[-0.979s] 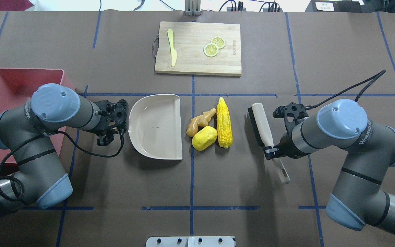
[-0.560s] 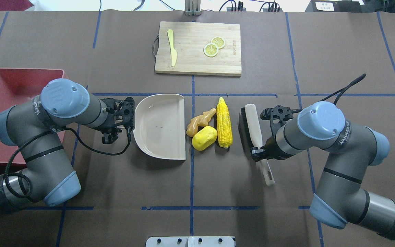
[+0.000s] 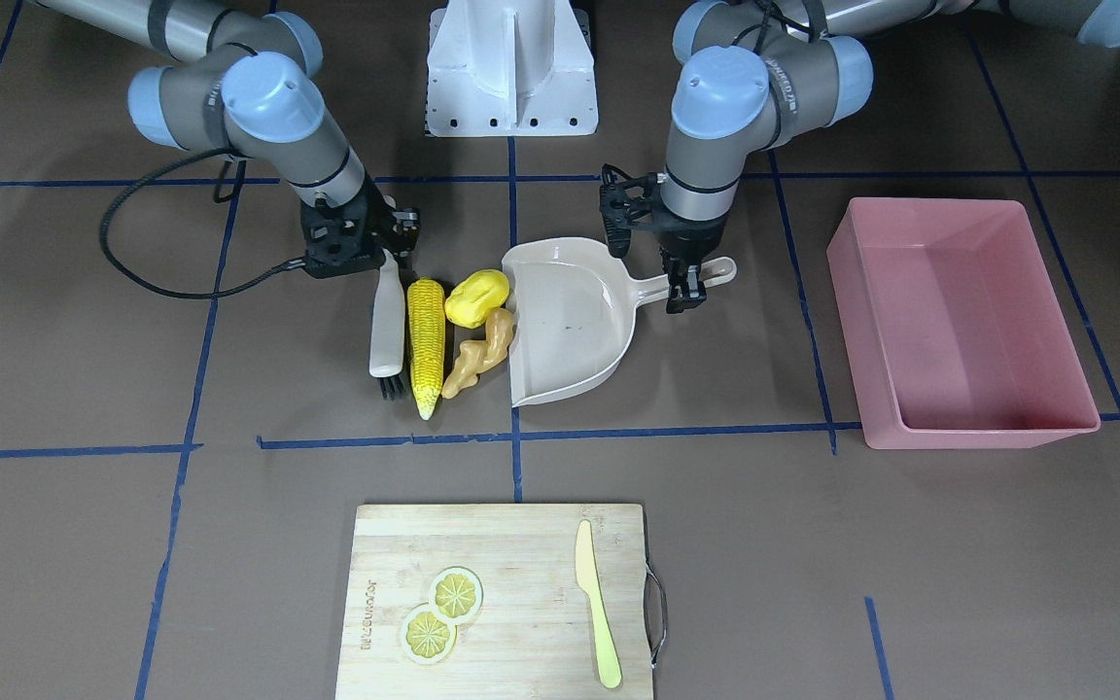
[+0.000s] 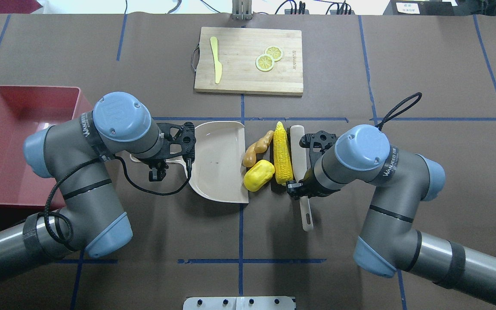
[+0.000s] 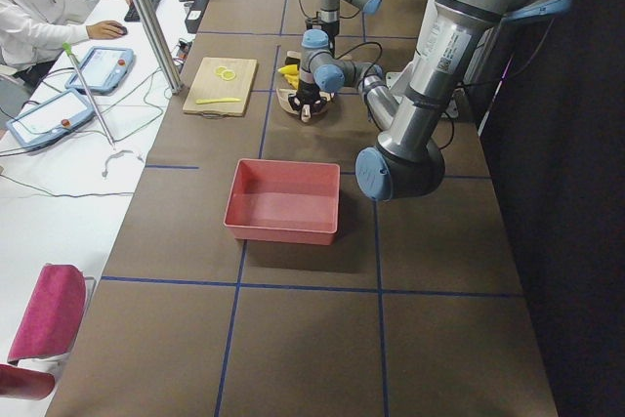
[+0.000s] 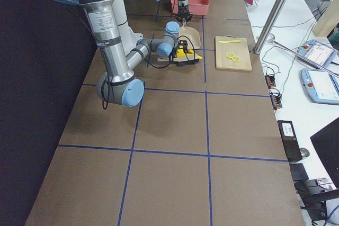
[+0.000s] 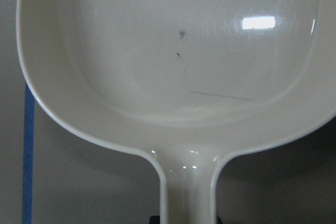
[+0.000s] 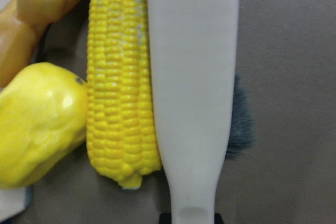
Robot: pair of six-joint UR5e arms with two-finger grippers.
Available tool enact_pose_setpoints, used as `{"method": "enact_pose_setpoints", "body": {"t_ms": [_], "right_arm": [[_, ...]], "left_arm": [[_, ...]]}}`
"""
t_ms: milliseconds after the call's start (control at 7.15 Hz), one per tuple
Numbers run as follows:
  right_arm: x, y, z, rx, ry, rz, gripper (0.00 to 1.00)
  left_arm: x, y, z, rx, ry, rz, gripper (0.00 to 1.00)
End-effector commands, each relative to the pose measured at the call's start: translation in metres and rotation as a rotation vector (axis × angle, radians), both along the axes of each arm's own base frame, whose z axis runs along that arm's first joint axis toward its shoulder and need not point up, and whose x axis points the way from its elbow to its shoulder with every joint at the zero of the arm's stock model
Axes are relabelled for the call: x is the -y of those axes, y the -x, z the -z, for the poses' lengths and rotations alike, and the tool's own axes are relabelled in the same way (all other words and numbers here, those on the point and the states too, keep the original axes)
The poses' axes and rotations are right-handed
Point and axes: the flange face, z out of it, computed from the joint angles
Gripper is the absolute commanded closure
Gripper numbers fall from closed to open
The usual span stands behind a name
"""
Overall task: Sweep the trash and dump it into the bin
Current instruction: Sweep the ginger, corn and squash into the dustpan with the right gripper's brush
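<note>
Beige plastic dustpan [image 4: 220, 163] sits braced, left gripper [image 3: 684, 284] clamped on its handle. Right gripper [image 4: 295, 188] clutches the white-handled brush [image 4: 298, 146] against the long yellow corn cob [image 4: 282, 153], to shove it, yellow potato lump [image 4: 258, 175] and tan ginger root [image 4: 256, 148] in. Pink plastic tub [image 4: 2, 129] waits left.

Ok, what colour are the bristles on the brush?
Black; the brush bristles show best in the exterior front-facing view.

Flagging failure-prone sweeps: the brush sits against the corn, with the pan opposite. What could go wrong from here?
1. The tip of the corn cob lies about level with the far corner of the dustpan mouth; it could catch there or slip past.
2. The rounded potato lump could roll sideways instead of entering.
3. The brush touches only the corn, so the ginger root might twist aside.
</note>
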Motion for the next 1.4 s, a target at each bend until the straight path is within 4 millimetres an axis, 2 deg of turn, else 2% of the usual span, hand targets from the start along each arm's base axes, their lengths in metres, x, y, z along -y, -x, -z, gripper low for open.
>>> {"method": "enact_pose_setpoints", "body": {"t_ms": [0, 140, 420, 979, 1259], "right_arm": [[0.011, 0.034, 0.028, 0.011, 0.012, -0.025, 1.00], [0.014, 0.041, 0.037, 0.020, 0.021, -0.034, 1.00], [0.015, 0.044, 0.054, 0.045, 0.018, -0.039, 1.00], [0.013, 0.040, 0.061, 0.058, 0.018, -0.038, 1.00], [0.006, 0.026, 0.069, 0.068, 0.026, -0.045, 1.00]], "left_arm": [[0.002, -0.032, 0.021, 0.038, -0.010, 0.012, 0.87], [0.002, -0.043, 0.029, 0.032, -0.003, 0.018, 0.87], [0.002, -0.044, 0.030, 0.023, 0.002, 0.025, 0.86], [0.004, -0.048, 0.032, -0.051, -0.001, 0.060, 0.86], [0.002, -0.050, 0.034, -0.071, 0.006, 0.073, 0.85]]}}
